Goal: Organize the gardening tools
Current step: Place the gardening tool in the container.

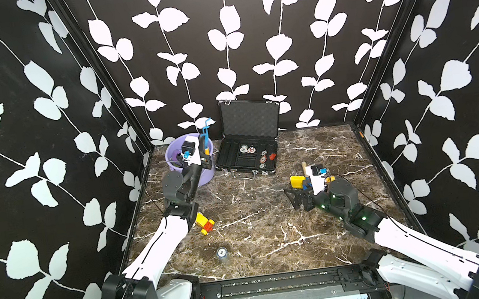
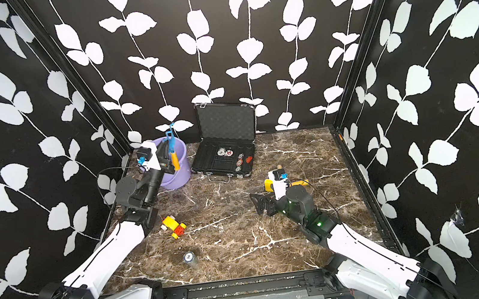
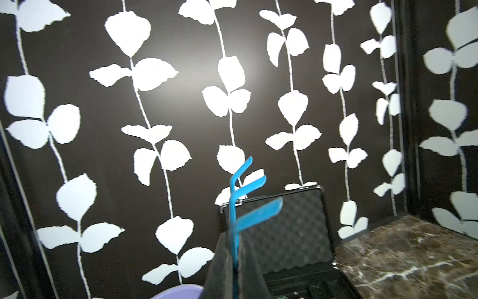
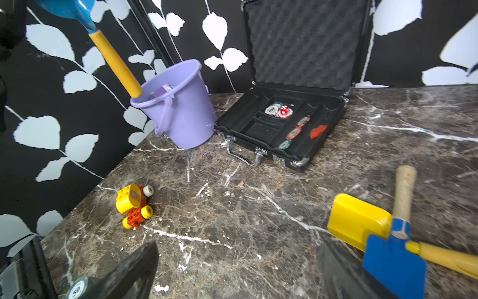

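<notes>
A blue three-pronged rake (image 1: 205,132) with a yellow handle (image 4: 116,62) stands upright over the purple bucket (image 1: 206,178), handle end at the rim. My left gripper (image 3: 234,248) is shut on its blue stem, prongs (image 3: 243,202) pointing up. Something purple lies inside the bucket (image 4: 186,121). On the right of the table, a yellow-headed scoop (image 4: 359,220) and a blue trowel (image 4: 393,256) with a pale handle lie crossed. My right gripper (image 4: 238,271) is open just left of them, high over bare marble, holding nothing; in a top view it (image 1: 297,201) sits beside the scoop (image 1: 296,181).
An open black case (image 1: 248,155) with round discs stands at the back, next to the bucket. A yellow-and-red toy vehicle (image 1: 204,222) lies near the left arm. A small stack topped by a disc (image 1: 222,253) sits front centre. Patterned walls close in three sides.
</notes>
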Motion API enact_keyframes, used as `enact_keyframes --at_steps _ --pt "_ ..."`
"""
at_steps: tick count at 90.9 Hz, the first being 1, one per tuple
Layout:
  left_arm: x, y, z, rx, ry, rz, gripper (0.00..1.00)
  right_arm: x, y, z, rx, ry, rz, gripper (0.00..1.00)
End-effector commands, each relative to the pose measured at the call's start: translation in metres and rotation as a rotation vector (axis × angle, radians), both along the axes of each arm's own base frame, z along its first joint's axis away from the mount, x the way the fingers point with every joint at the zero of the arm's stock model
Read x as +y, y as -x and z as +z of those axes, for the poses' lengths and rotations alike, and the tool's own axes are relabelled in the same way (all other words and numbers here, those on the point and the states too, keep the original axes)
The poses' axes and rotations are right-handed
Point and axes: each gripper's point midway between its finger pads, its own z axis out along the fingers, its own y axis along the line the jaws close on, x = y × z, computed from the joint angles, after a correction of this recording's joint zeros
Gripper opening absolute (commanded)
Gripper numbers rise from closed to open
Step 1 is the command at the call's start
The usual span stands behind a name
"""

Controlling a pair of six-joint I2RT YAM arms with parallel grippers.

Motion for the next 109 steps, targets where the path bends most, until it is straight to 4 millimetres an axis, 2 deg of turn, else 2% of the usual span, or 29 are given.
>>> enact_keyframes --at_steps 1,29,52,78,90,100,109 --pt "0.018 -0.005 0.028 -0.112 0.017 0.049 0.00 -0.011 -0.001 0.002 -0.017 0.027 -0.049 1.00" --pt "0.067 -0.051 -0.003 -0.096 0.092 0.157 0.00 -0.034 -0.001 -0.002 0.000 0.058 -0.160 1.00" --pt "0.073 -0.076 -0.051 -0.042 0.107 0.192 0.00 -0.062 -0.003 -0.017 0.056 0.103 -0.305 0.99" --pt "0.077 -0.103 -0.095 0.018 0.160 0.172 0.00 -0.094 -0.001 -0.036 0.163 0.172 -0.475 0.99" --pt "0.079 -0.114 -0.115 0.059 0.167 0.175 0.00 -0.100 -0.005 -0.044 0.222 0.208 -0.507 0.99" --pt "0.082 -0.119 -0.127 0.087 0.184 0.179 0.00 -0.104 -0.014 -0.059 0.317 0.218 -0.511 0.99" --pt "0.083 -0.123 -0.136 0.109 0.202 0.174 0.05 -0.104 -0.023 -0.069 0.380 0.209 -0.504 0.96"
